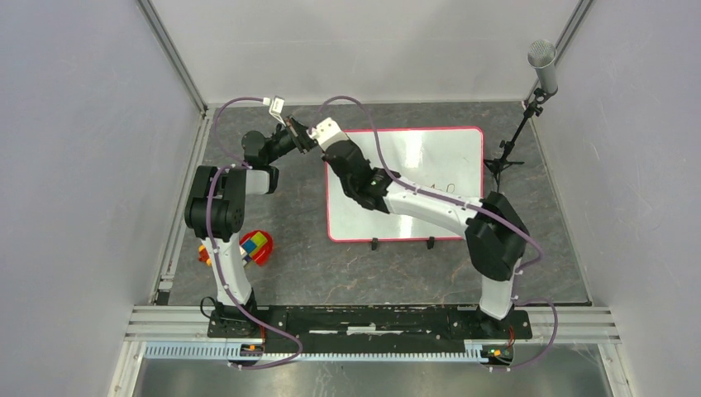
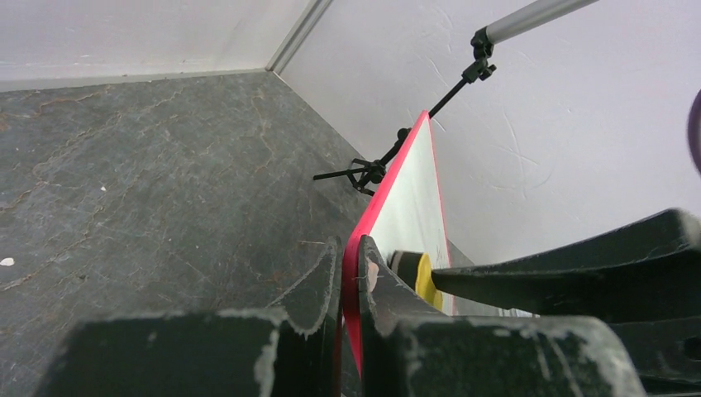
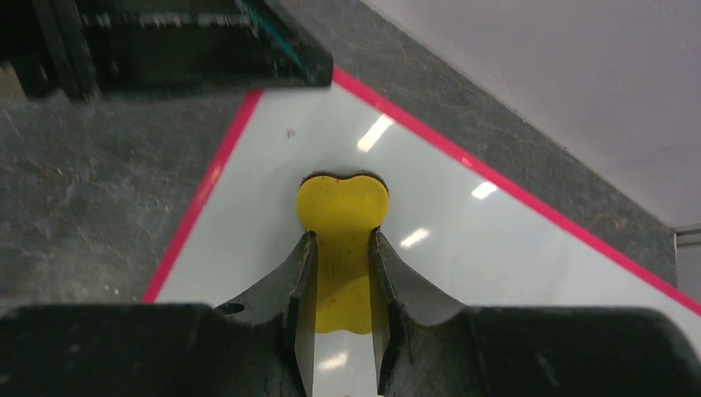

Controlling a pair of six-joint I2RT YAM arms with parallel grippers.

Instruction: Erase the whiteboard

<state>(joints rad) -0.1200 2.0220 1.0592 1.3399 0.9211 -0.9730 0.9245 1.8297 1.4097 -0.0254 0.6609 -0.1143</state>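
The right claw pinched a flat yellow eraser, its rounded tip apparently against the glossy whiteboard just ahead of the fingers. Close beside it, the left claw was clamped on the board's thin red frame. Faint dark marks showed farther back under the right arm, so erasing looked unfinished. A mottled grey table lay around.

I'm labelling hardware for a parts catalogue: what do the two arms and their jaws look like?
The left arm and right arm mix white shells with bulky black joints. A thin purple cable loops along each. The jaws are matte black, curved, with chipped, scuffed edges in the wrist views. No lettering is visible.
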